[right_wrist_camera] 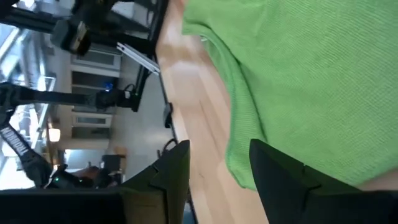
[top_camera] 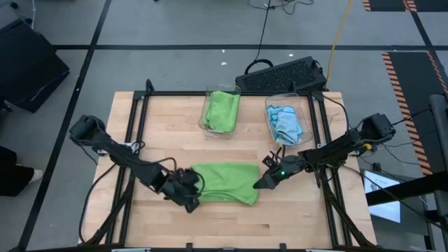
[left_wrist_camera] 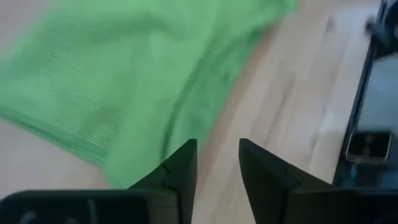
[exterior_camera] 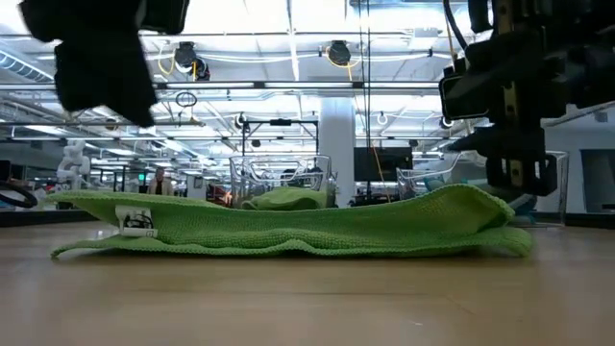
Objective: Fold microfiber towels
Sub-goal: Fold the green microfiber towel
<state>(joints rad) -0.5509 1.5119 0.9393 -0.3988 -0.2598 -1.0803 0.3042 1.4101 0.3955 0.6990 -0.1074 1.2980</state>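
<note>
Your left gripper (top_camera: 189, 198) sits at the near-left corner of the folded lime-green microfiber towel (top_camera: 225, 183); its dark fingers (left_wrist_camera: 180, 169) stand apart with only bare wood between them, holding nothing. You have that towel lying flat, doubled over, mid-table on the light wooden tabletop (top_camera: 175, 147), a small white label (exterior_camera: 135, 219) at its left end. Behind it you see two clear plastic bins: the left bin (top_camera: 204, 120) holds another lime-green cloth (top_camera: 222, 110), the right bin (top_camera: 269, 112) a crumpled light-blue cloth (top_camera: 287, 123). Your right gripper (top_camera: 262, 183) hovers at the towel's right edge, fingers (right_wrist_camera: 280, 180) spread, empty, just above the hem.
</note>
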